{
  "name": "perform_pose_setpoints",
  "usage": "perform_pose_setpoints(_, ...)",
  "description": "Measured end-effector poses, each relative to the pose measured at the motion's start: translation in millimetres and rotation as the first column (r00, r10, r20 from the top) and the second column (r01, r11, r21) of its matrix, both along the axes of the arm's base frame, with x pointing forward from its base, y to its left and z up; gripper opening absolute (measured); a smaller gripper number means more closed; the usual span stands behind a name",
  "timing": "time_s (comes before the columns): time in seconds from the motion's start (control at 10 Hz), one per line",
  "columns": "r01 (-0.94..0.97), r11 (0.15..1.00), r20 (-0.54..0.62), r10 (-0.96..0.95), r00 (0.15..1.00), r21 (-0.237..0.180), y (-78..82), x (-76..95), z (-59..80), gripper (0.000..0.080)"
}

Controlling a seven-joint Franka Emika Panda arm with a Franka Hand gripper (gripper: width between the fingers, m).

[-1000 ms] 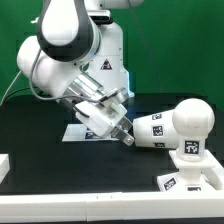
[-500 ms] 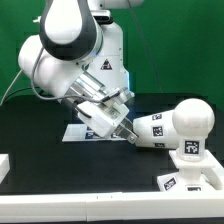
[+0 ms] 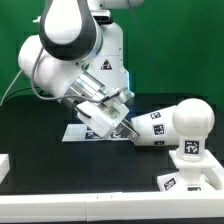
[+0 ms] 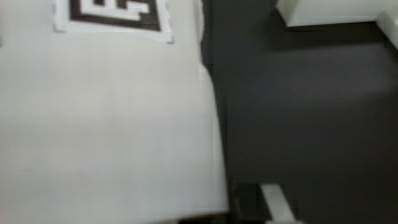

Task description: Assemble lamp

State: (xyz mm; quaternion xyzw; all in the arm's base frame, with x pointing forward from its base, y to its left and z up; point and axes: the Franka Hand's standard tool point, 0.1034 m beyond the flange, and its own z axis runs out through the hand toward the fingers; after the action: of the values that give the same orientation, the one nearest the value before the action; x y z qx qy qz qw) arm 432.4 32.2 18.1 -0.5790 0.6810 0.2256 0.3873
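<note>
Arm: the gripper point(image 3: 127, 128) is low over the black surface point(image 3: 40, 160), at the end of the shade point(image 3: 152, 128) that points away from the bulb. It appears to touch that end. The jaws are clamped on the shade's rim.

Shade: it lies on its side on the surface, with its other end just beside the bulb point(image 3: 192, 117). In the wrist view the shade point(image 4: 107, 120) fills most of the picture with one tag point(image 4: 116, 14) visible, which confirms very close range.

Bulb and base: the bulb stands upright on the base point(image 3: 195, 168), toward the exterior view's right. The depth of the screw seating cannot be judged.

Marker board point(image 3: 78, 134): it lies flat under the arm, apart from the parts.

Assessment: the shade is the remaining loose part. The low, slanted approach suits gripping a part that lies on its side. The shade must be stood upright before it can go over the bulb, and its tapered wall may slip.
</note>
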Motion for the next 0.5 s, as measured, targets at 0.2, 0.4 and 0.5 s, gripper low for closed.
perform_pose_setpoints(0.2,-0.033,0.999,0.012,0.033,0.999,-0.017,-7.7,3.9,8.4,0.0043)
perform_pose_setpoints(0.4,-0.133,0.988,0.071,0.139,0.988,-0.076,-24.8,17.7,40.9,0.0043)
perform_pose_setpoints(0.5,-0.158,0.979,0.091,0.170,0.981,-0.125,-32.9,26.5,57.5,0.0043)
